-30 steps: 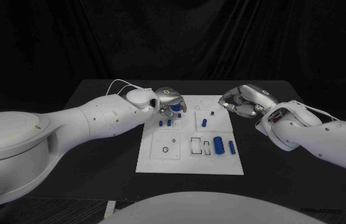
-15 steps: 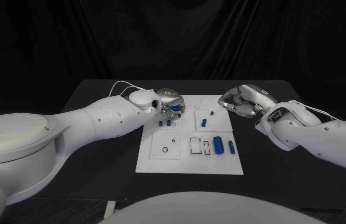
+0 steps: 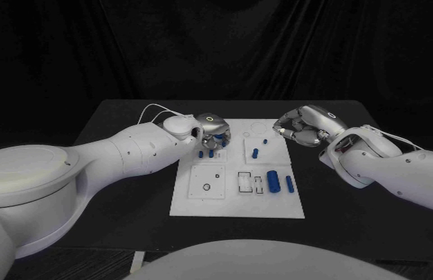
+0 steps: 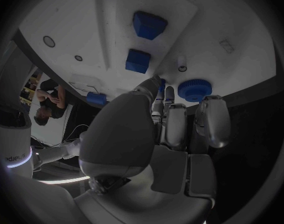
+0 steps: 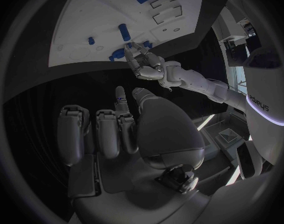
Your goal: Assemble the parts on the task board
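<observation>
Left hand point(image 3: 213, 133) sits over the far-left part of the task board point(image 3: 236, 206), fingers curled down near a blue gear-like part point(image 4: 194, 90); can't tell whether it actually grips anything. Two small blue blocks point(image 4: 142, 44) stand on the board just nearside of that hand, and two blue cylinders point(image 3: 281, 183) lie at the board's right. Right hand point(image 3: 301, 127) hovers clenched and empty off the board's far-right corner.

– How many parts point(image 3: 255, 153) on the board point(image 3: 234, 200)?
– Eight blue: two blocks point(image 4: 148, 25), one gear point(image 4: 194, 89), five pegs point(image 3: 273, 181).
– Hands by the board?
– Two: left hand point(image 3: 213, 131), right hand point(image 3: 298, 127). One board.
</observation>
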